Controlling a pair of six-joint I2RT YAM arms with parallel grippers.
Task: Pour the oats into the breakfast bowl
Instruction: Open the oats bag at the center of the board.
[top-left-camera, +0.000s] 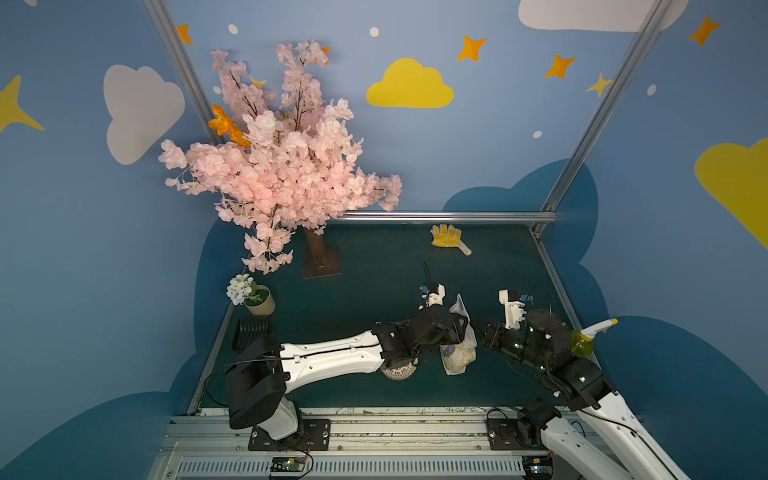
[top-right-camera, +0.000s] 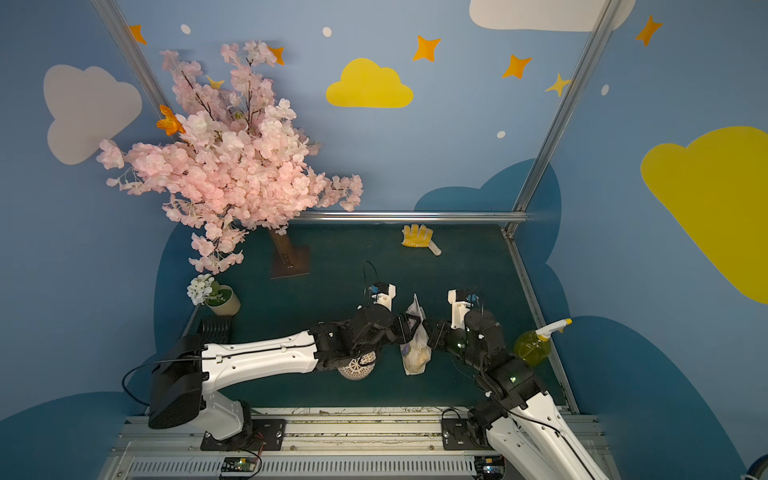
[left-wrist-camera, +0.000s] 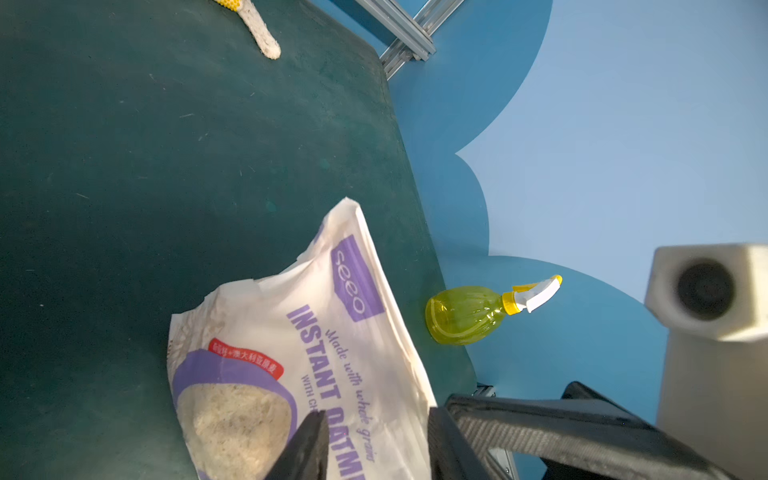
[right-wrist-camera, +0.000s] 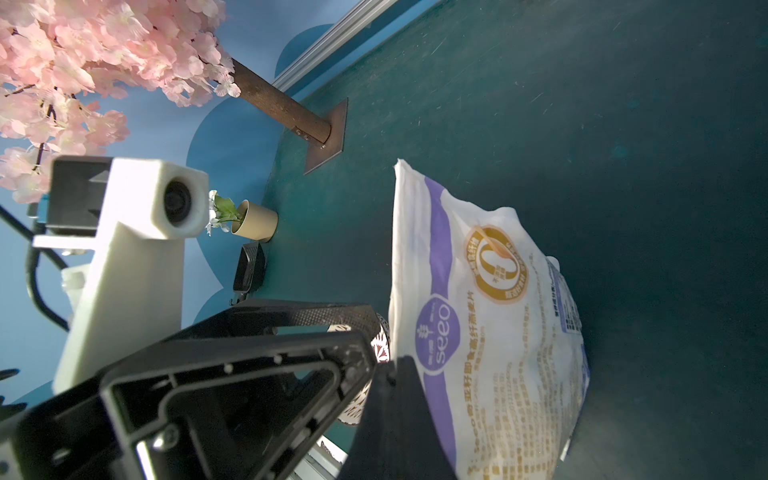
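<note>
The oats are in a crinkly white and purple bag (top-left-camera: 457, 357) (top-right-camera: 415, 357) held upright between both grippers near the table's front middle. My left gripper (top-left-camera: 461, 328) (left-wrist-camera: 376, 440) has its two fingers part open at the bag (left-wrist-camera: 316, 332). From the other side, my right gripper (top-left-camera: 478, 330) (right-wrist-camera: 395, 395) is shut on the bag's edge (right-wrist-camera: 490, 316). The breakfast bowl (top-left-camera: 399, 372) (top-right-camera: 356, 368), cream-white with lattice sides, sits on the mat just left of the bag. The left wrist partly covers it. A sliver of the bowl (right-wrist-camera: 380, 345) shows behind the left fingers.
A green spray bottle (top-left-camera: 582, 343) stands at the right table edge beside my right arm. A yellow glove (top-left-camera: 446, 237) lies at the back. A pink blossom tree (top-left-camera: 282, 174), a beige flower pot (top-left-camera: 259, 301) and a black ribbed rack (top-left-camera: 249, 332) line the left side.
</note>
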